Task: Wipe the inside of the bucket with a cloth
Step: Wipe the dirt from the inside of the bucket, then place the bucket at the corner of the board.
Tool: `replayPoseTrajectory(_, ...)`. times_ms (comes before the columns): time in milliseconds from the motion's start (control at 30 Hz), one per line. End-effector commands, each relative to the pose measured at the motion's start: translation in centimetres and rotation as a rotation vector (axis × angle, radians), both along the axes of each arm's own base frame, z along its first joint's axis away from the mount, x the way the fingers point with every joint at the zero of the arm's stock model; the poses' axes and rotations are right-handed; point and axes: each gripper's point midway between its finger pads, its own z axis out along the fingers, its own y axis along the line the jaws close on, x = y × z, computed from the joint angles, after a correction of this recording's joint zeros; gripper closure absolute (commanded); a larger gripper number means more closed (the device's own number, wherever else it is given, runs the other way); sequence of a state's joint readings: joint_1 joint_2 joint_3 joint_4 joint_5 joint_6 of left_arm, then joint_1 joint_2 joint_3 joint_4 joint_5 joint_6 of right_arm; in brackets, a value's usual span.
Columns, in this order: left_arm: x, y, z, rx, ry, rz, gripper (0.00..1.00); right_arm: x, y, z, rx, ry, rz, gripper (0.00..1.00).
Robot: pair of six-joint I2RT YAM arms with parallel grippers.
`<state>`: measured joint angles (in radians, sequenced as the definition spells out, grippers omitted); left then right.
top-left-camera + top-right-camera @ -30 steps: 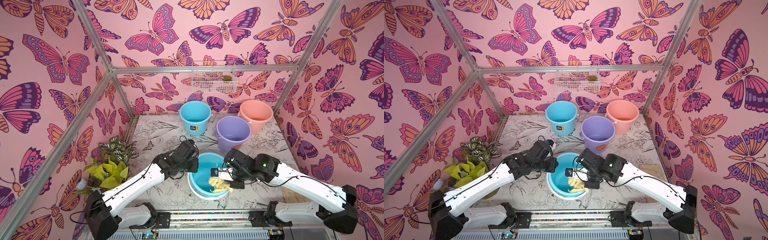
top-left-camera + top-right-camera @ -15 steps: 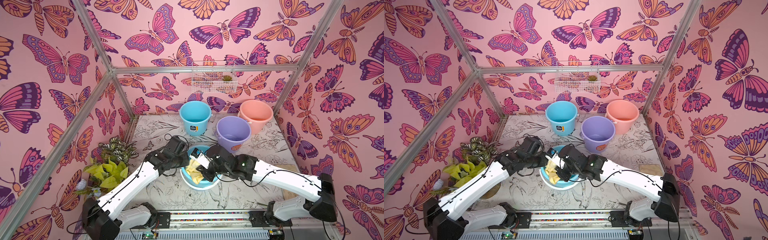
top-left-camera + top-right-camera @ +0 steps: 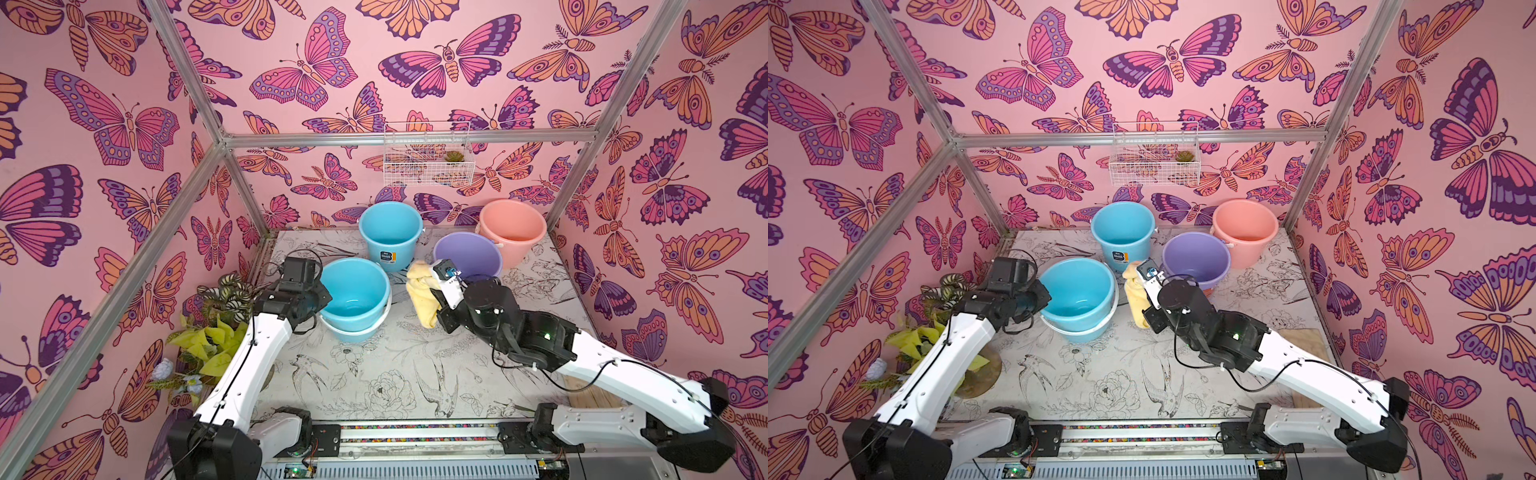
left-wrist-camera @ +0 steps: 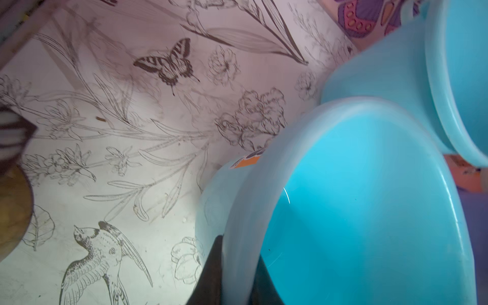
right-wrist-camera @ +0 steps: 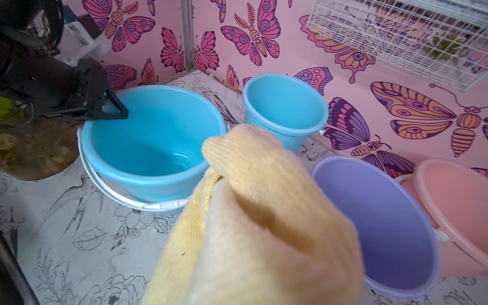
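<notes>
Bucket (image 3: 467,257) lavender, round, upright — cloth (image 3: 420,291) pale-yellow, bunched

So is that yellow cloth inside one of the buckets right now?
Out. The cloth hangs bunched from the right gripper, in the air between the near blue bucket and the purple bucket, inside neither.

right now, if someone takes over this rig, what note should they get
The left gripper is shut on the rim of the near blue bucket.
The right gripper is shut on the cloth, held in the air between that bucket and the purple bucket.
Done: cloth picked up.
Left: put the cloth away and let go of the near blue bucket.
</notes>
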<state>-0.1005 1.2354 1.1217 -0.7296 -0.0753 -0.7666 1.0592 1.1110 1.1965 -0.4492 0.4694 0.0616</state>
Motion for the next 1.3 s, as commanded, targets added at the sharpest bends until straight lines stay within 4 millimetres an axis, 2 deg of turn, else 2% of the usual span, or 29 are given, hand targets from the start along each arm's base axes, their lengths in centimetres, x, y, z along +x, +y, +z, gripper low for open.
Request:
replayPoseTrajectory(0, 4.3, 1.8, 2.3, -0.015, -0.099, 0.052, 1.00, 0.5, -3.2, 0.7, -0.035, -0.044, -0.093, 1.00)
replayPoseTrajectory(133, 7.7, 4.2, 2.9, -0.003, -0.109, 0.115, 1.00, 0.5, -5.9, 1.2, -0.024, -0.053, -0.142, 1.00)
replayPoseTrajectory(367, 13.1, 8.5, 1.5, -0.025, -0.101, 0.208, 1.00, 0.2, -9.3, 1.8, -0.031, -0.070, -0.204, 1.00)
replayPoseTrajectory(533, 16.6, 10.5, 0.9, -0.037, -0.110, 0.233, 1.00, 0.0, -10.3, 1.8, -0.038, -0.079, -0.221, 1.00)
replayPoseTrajectory(700, 19.6, 11.4, -0.2, -0.038, -0.107, 0.230, 1.00, -0.1, -10.4, 1.6, -0.044, -0.074, -0.224, 1.00)
replayPoseTrajectory(867, 21.0, 12.0, -1.5, -0.040, -0.086, 0.226, 0.87, -0.3, -10.7, 1.7, -0.038, -0.071, -0.230, 1.00)
replayPoseTrajectory(967, 20.9, 12.1, -1.8, -0.037, -0.077, 0.228, 0.74, -0.4, -11.0, 1.7, -0.031, -0.069, -0.236, 1.00)
replayPoseTrajectory(1133, 20.8, 11.7, -1.3, -0.053, -0.086, 0.206, 0.64, -0.2, -11.0, 1.5, -0.020, -0.059, -0.240, 1.00)
replayPoseTrajectory(1267, 19.5, 11.3, 0.4, -0.061, -0.109, 0.196, 0.58, 0.1, -10.7, 1.5, 0.030, -0.020, -0.231, 1.00)
